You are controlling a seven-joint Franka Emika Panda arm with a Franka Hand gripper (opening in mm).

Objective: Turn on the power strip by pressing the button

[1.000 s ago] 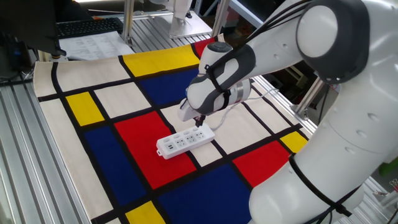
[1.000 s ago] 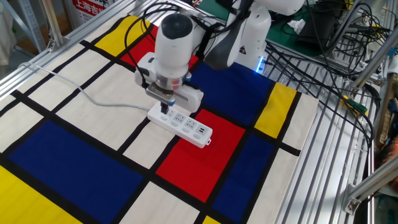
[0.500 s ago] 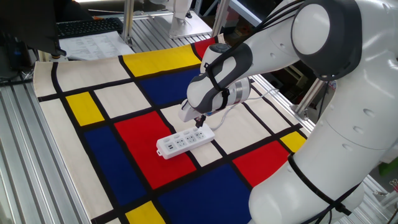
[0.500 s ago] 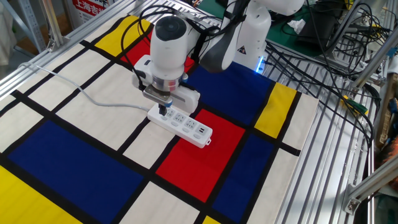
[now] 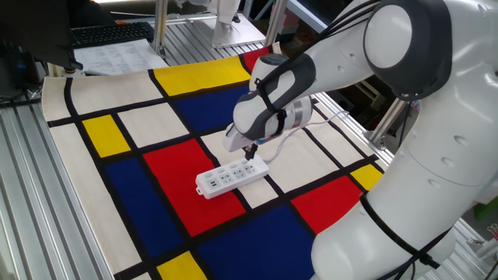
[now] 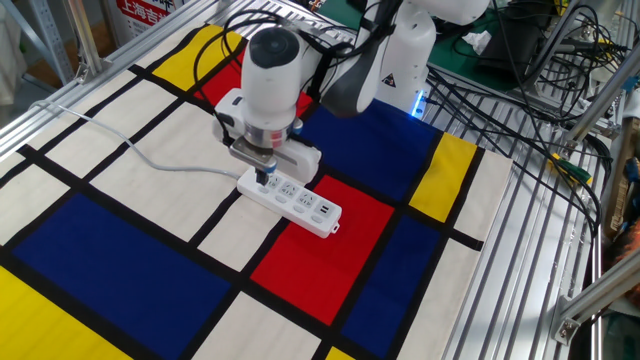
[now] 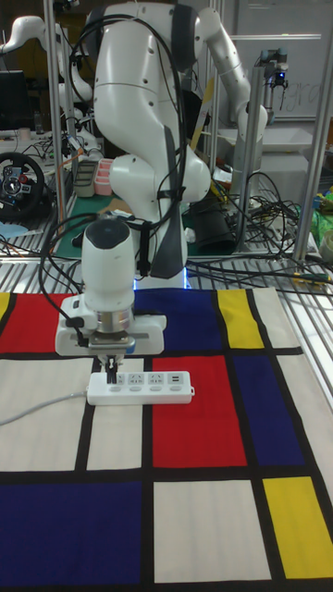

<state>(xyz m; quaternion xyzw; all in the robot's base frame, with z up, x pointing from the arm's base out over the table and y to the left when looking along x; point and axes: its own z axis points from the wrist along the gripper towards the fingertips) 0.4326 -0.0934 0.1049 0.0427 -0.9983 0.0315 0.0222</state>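
The white power strip (image 5: 229,177) (image 6: 295,199) (image 7: 141,387) lies flat on the coloured mat, across a red and a cream panel. Its thin white cord (image 6: 120,143) (image 7: 37,408) trails away over the cream panels. My gripper (image 5: 250,153) (image 6: 263,180) (image 7: 111,374) points straight down at the strip's cord end. Its dark fingertips are shut together into one narrow tip that rests on the strip's top. The button is visible just beside that tip in the tall view.
The mat (image 6: 120,260) has red, blue, yellow and cream panels with black lines. A keyboard (image 5: 109,33) and papers lie beyond its far edge. Loose cables (image 6: 530,60) and metal rails (image 6: 540,230) run beside it. The arm's base (image 7: 157,176) rises behind the strip.
The gripper has shifted a little toward the strip's cord end and slightly lower in the first half second, then held still. The strip has not moved.
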